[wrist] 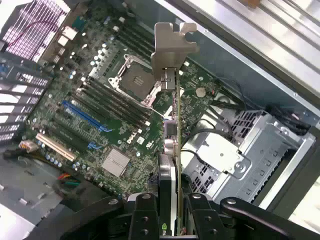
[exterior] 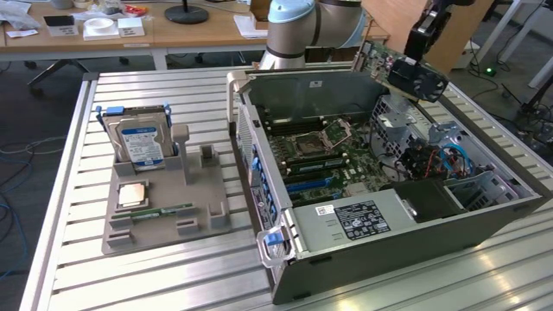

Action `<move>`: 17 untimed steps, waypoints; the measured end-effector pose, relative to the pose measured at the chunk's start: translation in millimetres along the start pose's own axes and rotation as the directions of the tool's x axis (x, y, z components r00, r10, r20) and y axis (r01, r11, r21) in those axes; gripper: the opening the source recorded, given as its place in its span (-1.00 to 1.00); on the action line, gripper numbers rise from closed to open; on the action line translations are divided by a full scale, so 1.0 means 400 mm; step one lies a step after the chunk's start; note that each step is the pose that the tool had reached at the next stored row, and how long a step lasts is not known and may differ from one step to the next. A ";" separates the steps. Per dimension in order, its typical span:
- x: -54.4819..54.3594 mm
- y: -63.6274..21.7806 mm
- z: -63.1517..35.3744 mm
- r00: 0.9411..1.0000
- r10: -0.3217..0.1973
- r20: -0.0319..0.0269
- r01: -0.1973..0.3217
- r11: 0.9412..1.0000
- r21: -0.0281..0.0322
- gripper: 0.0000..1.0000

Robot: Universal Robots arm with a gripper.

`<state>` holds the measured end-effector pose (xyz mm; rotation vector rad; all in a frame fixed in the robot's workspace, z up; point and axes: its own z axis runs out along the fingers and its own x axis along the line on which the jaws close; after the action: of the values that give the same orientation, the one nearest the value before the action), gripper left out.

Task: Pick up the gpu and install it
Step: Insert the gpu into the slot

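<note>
Fingers (wrist: 144,220) grasp the gpu (exterior: 413,74) above the computer case's (exterior: 311,91) corner; likely light, stiff, fragile; best held by bare board edges, not components.

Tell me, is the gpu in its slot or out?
Out. The gripper holds the gpu above the open case, clear of the motherboard.

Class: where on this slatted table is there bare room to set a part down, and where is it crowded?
Bare slats between the grey tray and the desks, and along the table's near edge. Crowded: the tray, the open case.
</note>
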<state>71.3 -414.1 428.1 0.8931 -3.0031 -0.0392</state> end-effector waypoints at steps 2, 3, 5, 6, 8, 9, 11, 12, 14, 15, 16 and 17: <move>0.000 0.000 0.000 0.998 -0.060 -0.002 0.060 0.998 0.000 -0.47; 0.000 0.000 0.001 0.997 -0.078 -0.002 0.078 0.997 0.000 -0.47; 0.000 0.000 0.001 0.994 -0.114 -0.003 0.114 0.994 0.000 -0.47; 0.000 0.000 0.001 0.991 -0.131 -0.003 0.131 0.991 0.000 -0.47; 0.000 0.000 0.001 0.986 -0.168 -0.004 0.168 0.986 0.000 -0.47; 0.000 0.000 0.002 0.983 -0.186 -0.005 0.186 0.983 0.000 -0.47; 0.000 0.000 0.002 0.975 -0.221 -0.006 0.221 0.975 -0.001 -0.47; 0.000 0.000 0.002 0.971 -0.238 -0.006 0.238 0.971 -0.001 -0.47; 0.000 0.000 0.003 0.962 -0.274 -0.007 0.274 0.962 -0.001 -0.47; 0.000 0.000 0.003 0.957 -0.292 -0.008 0.292 0.957 -0.001 -0.47; 0.000 0.000 0.003 0.951 -0.309 -0.008 0.309 0.951 -0.001 -0.47; 0.000 0.000 0.003 0.945 -0.326 -0.009 0.326 0.945 -0.001 -0.47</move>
<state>71.3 -414.1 426.7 1.3751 -2.8107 -0.0365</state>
